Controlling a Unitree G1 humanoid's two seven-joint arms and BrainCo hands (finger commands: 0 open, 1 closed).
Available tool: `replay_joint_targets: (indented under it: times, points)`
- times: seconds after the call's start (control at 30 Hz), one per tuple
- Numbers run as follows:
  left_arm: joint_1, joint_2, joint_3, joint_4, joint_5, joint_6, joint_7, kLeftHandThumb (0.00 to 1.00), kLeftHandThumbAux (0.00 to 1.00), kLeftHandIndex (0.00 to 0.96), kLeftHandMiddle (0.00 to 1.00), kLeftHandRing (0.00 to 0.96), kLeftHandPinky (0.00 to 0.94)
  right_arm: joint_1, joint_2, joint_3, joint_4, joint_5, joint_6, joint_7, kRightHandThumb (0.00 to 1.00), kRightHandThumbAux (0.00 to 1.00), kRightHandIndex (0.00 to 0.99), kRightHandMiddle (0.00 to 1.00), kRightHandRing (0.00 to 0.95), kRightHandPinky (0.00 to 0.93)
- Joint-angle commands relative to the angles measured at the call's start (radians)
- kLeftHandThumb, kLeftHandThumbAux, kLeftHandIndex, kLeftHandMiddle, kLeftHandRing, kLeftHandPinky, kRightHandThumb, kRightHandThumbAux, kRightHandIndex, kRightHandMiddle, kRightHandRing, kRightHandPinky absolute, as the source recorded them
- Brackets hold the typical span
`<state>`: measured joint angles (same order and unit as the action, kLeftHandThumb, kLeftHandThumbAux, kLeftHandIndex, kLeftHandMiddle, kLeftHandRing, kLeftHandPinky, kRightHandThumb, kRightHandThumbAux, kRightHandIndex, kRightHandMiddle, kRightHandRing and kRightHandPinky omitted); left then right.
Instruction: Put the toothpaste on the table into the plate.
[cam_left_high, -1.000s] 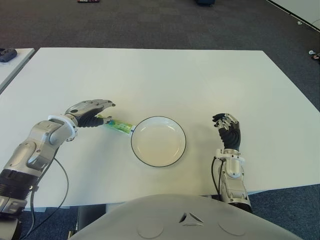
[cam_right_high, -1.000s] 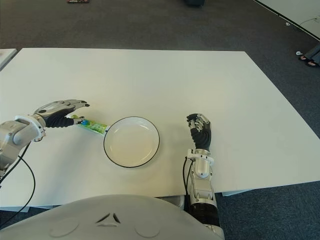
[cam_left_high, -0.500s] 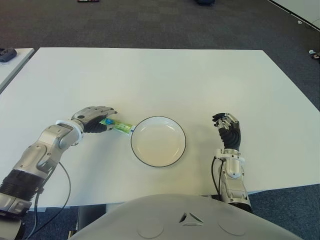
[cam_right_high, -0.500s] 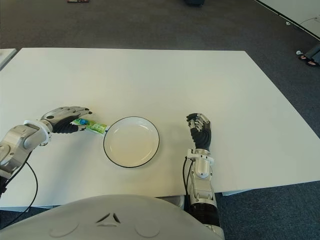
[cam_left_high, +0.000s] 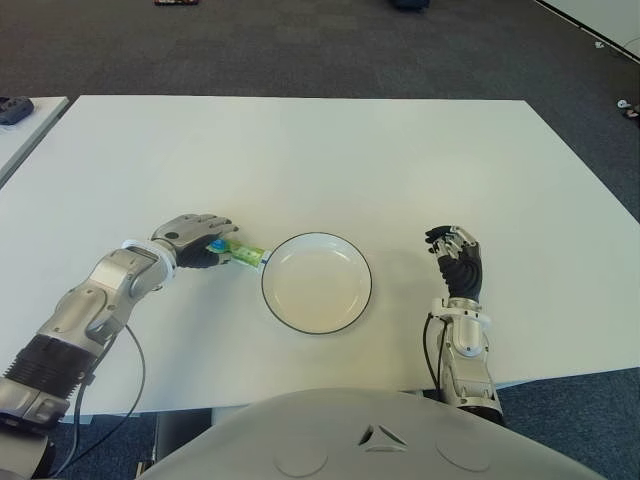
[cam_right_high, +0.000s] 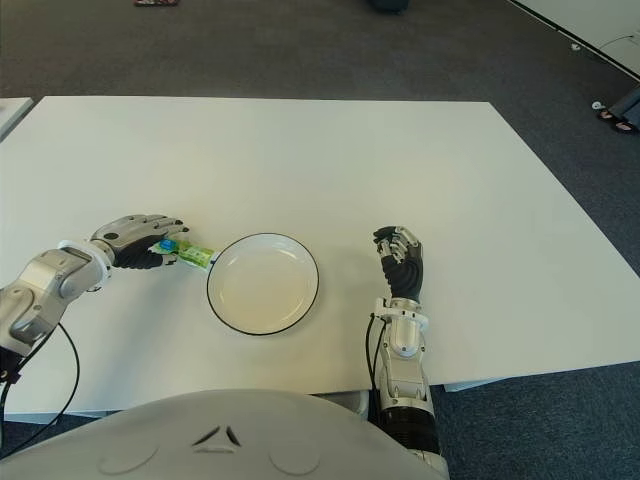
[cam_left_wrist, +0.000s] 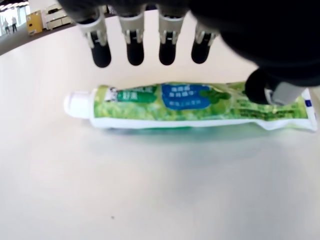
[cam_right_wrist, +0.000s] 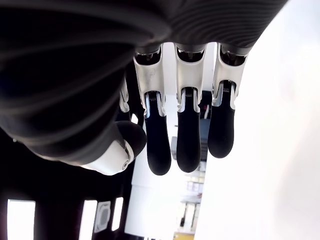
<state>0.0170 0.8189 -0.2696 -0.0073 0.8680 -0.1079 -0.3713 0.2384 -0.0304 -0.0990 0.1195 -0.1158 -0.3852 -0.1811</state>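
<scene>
Left hand over the toothpaste, not yet gripping it.

Left of centre in the left eye view, the left hand (cam_left_high: 193, 238) arches over the toothpaste (cam_left_wrist: 190, 105) lying flat on the table (cam_left_high: 320, 150), just left of the plate (cam_left_high: 317, 282). Its fingers (cam_left_wrist: 134, 42) hang uncurled above the tube, the thumb at its crimped end; contact is unclear. The right hand (cam_left_high: 455, 262), relaxed and empty, shows right of the plate.

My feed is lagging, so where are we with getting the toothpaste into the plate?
Early stage. The left hand is over the toothpaste, fingers open above the tube, which lies flat on the table beside the plate. Grasping, lifting and placing remain. The right hand shows right of the plate.
</scene>
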Motion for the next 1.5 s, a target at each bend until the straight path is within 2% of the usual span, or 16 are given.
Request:
replay_joint_targets:
  times: [0.03, 0.33, 0.8, 1.07, 1.5]
  points:
    - [-0.014, 0.014, -0.022, 0.009, 0.025, -0.011, -0.015, 0.552, 0.219, 0.0, 0.0, 0.0, 0.036, 0.004, 0.006, 0.0, 0.005, 0.003, -0.001, 0.0, 0.706, 0.734, 0.429, 0.48, 0.464, 0.486]
    - [-0.028, -0.001, -0.064, 0.11, 0.066, -0.052, 0.081, 0.536, 0.202, 0.0, 0.0, 0.0, 0.017, 0.005, 0.007, -0.004, 0.007, 0.005, 0.008, -0.002, 0.705, 0.734, 0.429, 0.471, 0.452, 0.467]
    - [-0.076, 0.009, -0.132, 0.159, 0.105, -0.102, 0.069, 0.477, 0.196, 0.0, 0.0, 0.0, 0.001, 0.02, 0.007, -0.01, -0.01, -0.001, 0.014, -0.009, 0.704, 0.734, 0.429, 0.471, 0.454, 0.482]
    - [-0.101, 0.016, -0.161, 0.202, 0.116, -0.137, 0.069, 0.478, 0.209, 0.0, 0.0, 0.0, 0.009, 0.026, 0.006, -0.009, -0.016, -0.001, 0.005, -0.009, 0.704, 0.734, 0.429, 0.474, 0.46, 0.5]
    - [-0.174, 0.008, -0.252, 0.331, 0.174, -0.192, 0.103, 0.453, 0.214, 0.0, 0.0, 0.0, 0.011, 0.033, 0.008, -0.008, -0.018, 0.004, -0.014, -0.005, 0.705, 0.734, 0.429, 0.476, 0.467, 0.511]
